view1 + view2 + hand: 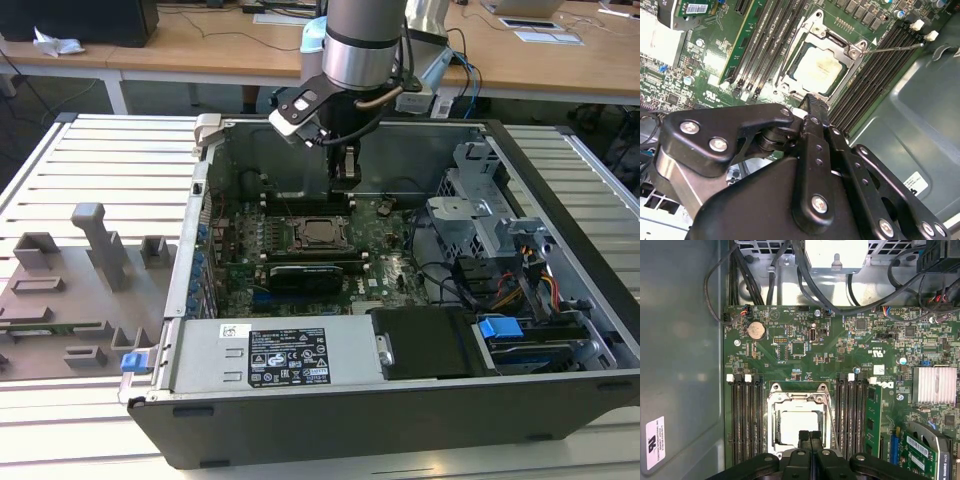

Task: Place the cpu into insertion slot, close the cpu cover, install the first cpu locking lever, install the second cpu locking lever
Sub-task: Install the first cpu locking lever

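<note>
The pincer (pixel 809 436) has its two black fingertips pressed together with nothing between them. In the first wrist view the tips hang over the edge of the insertion slot (pixel 799 422). In the exterior view they stand above the board, apart from it, on the far side of the socket.

The cpu (pixel 820 67) already lies in the slot, flat, its pale metal top facing up out of the open case. It is square, so it has no long axis to speak of, and its edges run in line with the socket rim. The cpu cover (pixel 798 399), a silvery frame, looks folded down around it and leaves the chip's top showing through its window.

By my reading, placing and covering are done and the work has reached the levers. In the second wrist view a thin locking lever (pixel 895 48) runs out from a corner of the socket across the memory slots (pixel 875 85), its long axis pointing away from the chip, and it seems not yet latched. I cannot tell how the other lever stands. Latching would call for a closed tip bearing on the rod, pushing it down and sideways under its hook.

Round about are the green motherboard (pixel 805 347), the computer case (pixel 330 420) and the slatted counter (pixel 120 170), with a grey fixture (pixel 100 245) on the exterior view's left
</note>
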You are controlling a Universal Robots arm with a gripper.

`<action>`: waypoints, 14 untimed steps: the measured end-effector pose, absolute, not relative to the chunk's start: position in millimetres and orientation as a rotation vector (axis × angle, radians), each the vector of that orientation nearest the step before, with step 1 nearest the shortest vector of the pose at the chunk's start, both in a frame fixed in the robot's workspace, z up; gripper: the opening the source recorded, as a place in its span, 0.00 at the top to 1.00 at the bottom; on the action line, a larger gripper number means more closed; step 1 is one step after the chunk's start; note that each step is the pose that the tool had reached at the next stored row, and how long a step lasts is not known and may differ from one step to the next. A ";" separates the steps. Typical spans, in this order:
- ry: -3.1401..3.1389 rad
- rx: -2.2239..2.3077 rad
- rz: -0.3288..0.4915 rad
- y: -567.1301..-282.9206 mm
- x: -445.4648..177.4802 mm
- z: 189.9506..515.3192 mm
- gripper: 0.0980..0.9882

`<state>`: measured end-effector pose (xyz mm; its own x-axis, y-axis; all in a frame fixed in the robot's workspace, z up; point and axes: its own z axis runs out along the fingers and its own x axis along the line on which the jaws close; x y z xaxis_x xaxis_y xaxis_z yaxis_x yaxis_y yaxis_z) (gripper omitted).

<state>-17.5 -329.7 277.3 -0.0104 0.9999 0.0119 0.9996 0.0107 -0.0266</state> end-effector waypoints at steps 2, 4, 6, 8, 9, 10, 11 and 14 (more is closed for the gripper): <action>-2.214 -2.191 0.016 -329.7 -17.5 277.4 0.99; -2.231 -2.173 0.017 -329.7 -17.5 277.4 0.99; -2.274 -2.129 0.018 -329.7 -17.5 277.4 0.99; -2.317 -2.083 0.020 -329.7 -17.5 277.4 0.99; -2.341 -2.057 0.020 -329.7 -17.5 277.4 0.99; -2.369 -2.024 0.021 -329.7 -17.5 277.4 0.99; -2.387 -2.003 0.021 -329.7 -17.5 277.4 0.99; -2.423 -1.961 0.022 -329.7 -17.5 277.4 0.99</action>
